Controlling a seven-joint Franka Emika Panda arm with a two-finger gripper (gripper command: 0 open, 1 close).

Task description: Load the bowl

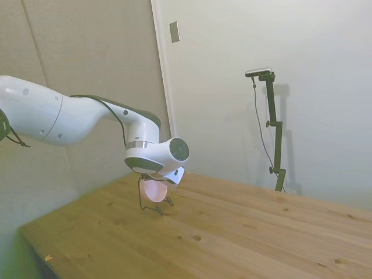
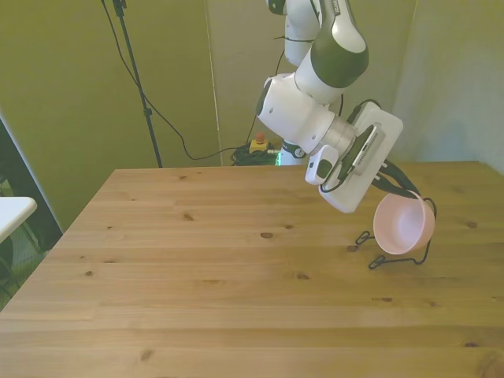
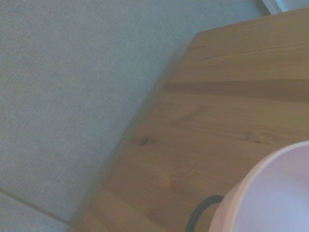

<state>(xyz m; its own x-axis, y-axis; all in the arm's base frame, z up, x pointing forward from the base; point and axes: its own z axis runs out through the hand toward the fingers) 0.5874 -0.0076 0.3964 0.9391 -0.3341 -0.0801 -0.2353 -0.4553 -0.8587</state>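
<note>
The pale-pink bowl (image 2: pixel 403 223) stands tilted on its edge inside the thin black wire rack (image 2: pixel 394 260), near the front view's right side of the table. My gripper (image 2: pixel 405 191) comes down at a slant onto the bowl's upper rim, and its dark fingers look shut on that rim. From the side, the bowl (image 1: pixel 154 190) shows just under the white wrist, with the rack's feet (image 1: pixel 157 208) on the wood. Close up in the wrist view are the bowl's rim (image 3: pixel 275 193) and a loop of rack wire (image 3: pixel 200 212).
The wooden table (image 2: pixel 197 276) spreads wide toward the front view's left. The rack sits near the table's edge (image 3: pixel 159 96), next to a grey wall. A cable and a small red-and-yellow object (image 2: pixel 257 144) lie on the floor behind the table.
</note>
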